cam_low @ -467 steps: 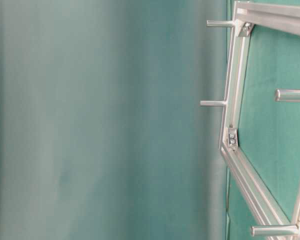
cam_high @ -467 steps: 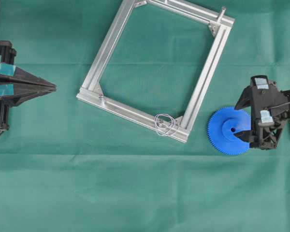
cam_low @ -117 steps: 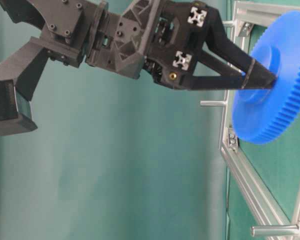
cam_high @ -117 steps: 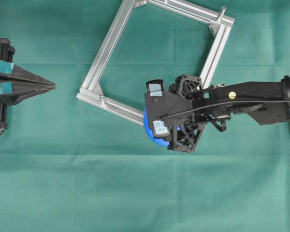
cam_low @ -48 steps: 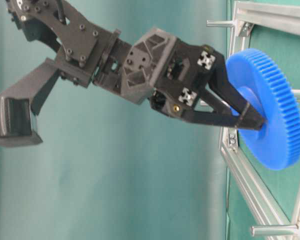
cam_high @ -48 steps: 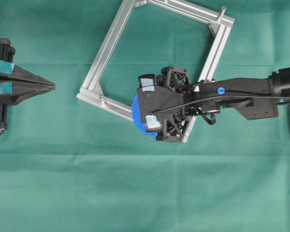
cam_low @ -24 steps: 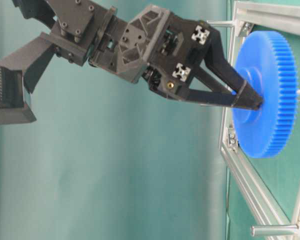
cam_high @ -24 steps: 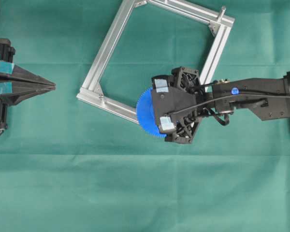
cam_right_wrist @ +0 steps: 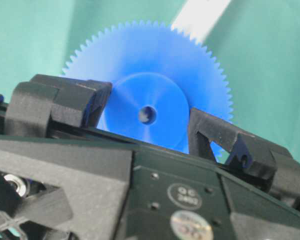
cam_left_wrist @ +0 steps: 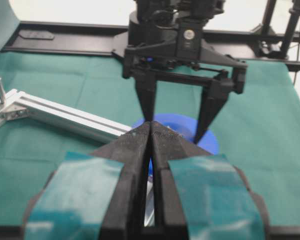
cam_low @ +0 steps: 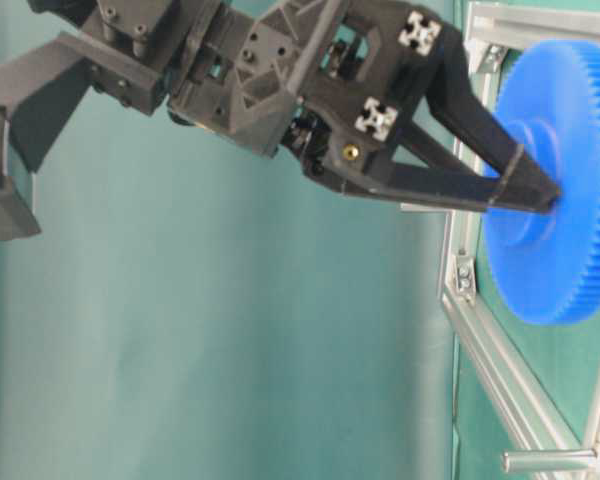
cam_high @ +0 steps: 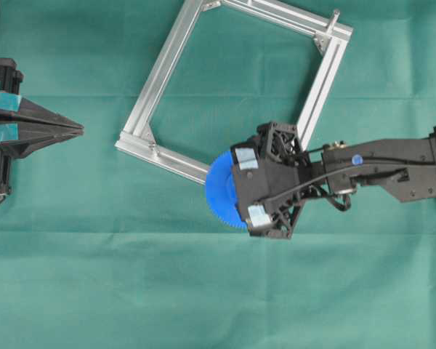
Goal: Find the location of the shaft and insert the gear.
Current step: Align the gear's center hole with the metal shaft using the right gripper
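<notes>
Green cloth surface (cam_high: pixel 94 276) fills the overhead view. Square aluminium frame (cam_high: pixel 160 73) lies on it, upper centre, turned like a diamond; an upright grey pin (cam_high: pixel 335 16) stands at its upper right corner. Right arm (cam_high: pixel 392 171) reaches in from the right edge to the frame's lower corner, centre of the overhead view. Right pincer (cam_right_wrist: pixel 149 117) is clamped on the raised hub of the gear (cam_high: pixel 219 190), one finger on each side of the hub; the right wrist view shows the gear's small centre hole between the fingers, unobstructed. Gear: blue toothed disc, sits over the frame's lower corner, lower left part sticking out past the black wrist housing. In the table-level view the gear (cam_low: pixel 570 180) is at the right edge against the frame rail, fingertips pressed to the hub. Left pincer (cam_left_wrist: pixel 151 137) rests at the left edge of the overhead view, well apart from the frame, its fingers together with only a thin seam between them. Shaft: not visible, the spot at the frame's lower corner is covered by gear and wrist.
</notes>
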### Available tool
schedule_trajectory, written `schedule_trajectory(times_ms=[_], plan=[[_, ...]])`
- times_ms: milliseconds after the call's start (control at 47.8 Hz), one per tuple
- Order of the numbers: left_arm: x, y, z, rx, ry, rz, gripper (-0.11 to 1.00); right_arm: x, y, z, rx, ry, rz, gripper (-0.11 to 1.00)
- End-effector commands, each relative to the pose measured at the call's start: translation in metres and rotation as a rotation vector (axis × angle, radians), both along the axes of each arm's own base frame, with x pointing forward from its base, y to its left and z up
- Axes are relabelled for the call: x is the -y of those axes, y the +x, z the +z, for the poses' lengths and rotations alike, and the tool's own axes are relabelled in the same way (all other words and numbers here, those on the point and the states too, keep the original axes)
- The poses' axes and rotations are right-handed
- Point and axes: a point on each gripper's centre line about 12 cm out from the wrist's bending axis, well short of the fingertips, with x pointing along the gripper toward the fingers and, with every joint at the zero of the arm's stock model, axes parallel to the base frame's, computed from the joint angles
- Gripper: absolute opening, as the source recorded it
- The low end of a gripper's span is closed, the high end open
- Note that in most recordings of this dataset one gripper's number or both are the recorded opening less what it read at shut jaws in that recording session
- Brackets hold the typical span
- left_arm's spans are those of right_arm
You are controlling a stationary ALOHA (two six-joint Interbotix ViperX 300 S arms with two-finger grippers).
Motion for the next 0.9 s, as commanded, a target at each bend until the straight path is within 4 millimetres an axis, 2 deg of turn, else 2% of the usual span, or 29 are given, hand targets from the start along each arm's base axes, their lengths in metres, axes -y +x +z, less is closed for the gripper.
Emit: schedule_trajectory(times_ms=[0,167,335,879], plan=[[-0.001,0.002,0.012,0.029,-0.001,0.003,0.01,-0.008,0.002,0.016,0.057,0.015,0.017,0.70],[-0.001,0.002,0.012,0.031,-0.001,0.003,0.01,-0.016,0.004,0.017,0.067,0.020,0.031,0.70],[-0.001,0.002,0.012,0.031,-0.001,0.005,0.01,-0.014,0.004,0.017,0.069,0.008,0.036,0.70],[-0.001,0.002,0.012,0.031,-0.001,0.003,0.01,0.024,0.004,0.012,0.054,-0.027,-0.032,0.70]])
